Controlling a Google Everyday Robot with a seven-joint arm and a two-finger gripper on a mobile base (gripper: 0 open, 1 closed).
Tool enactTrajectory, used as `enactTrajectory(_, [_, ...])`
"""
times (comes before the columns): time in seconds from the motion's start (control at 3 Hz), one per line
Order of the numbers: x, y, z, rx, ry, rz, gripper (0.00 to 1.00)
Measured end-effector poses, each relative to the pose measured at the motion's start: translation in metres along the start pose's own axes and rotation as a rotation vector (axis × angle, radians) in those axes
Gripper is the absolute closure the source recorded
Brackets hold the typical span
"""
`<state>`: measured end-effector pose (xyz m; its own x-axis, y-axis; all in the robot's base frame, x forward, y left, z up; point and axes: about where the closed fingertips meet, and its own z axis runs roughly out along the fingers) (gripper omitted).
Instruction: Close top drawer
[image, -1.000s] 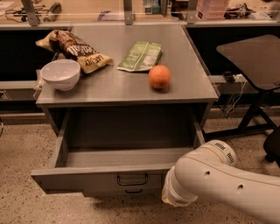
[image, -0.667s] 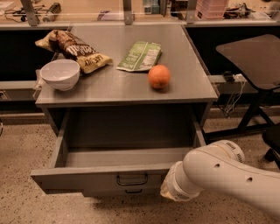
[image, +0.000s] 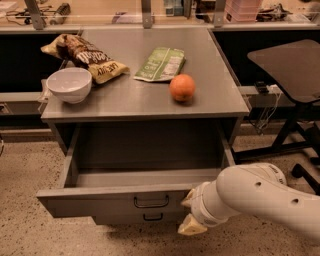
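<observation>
Gripper (image: 190, 214) sits low, just beside the right end of the top drawer (image: 90, 202) front. Its fingers (image: 191, 228) are apart and hold nothing. The top drawer is pulled far out from under the table (image: 125, 102). On the table sit a bowl (image: 69, 84), a chip bag (image: 85, 57), a green packet (image: 161, 63) and an orange (image: 182, 87).

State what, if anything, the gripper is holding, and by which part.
Nothing is held. The gripper is open at the right end of the front panel of the top drawer, with nothing between its fingers.
</observation>
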<state>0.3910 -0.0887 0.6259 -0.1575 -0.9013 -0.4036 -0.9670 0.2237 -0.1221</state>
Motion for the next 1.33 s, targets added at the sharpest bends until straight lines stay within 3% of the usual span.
enactTrajectory(0.33, [-0.003,0.0,0.001,-0.005,-0.016,-0.019,0.0])
enactTrajectory(0.67, [-0.003,0.0,0.002,-0.006,-0.018,-0.021,0.0])
enactTrajectory(1.33, [-0.014,-0.006,0.008,-0.029,-0.025,-0.062,0.42])
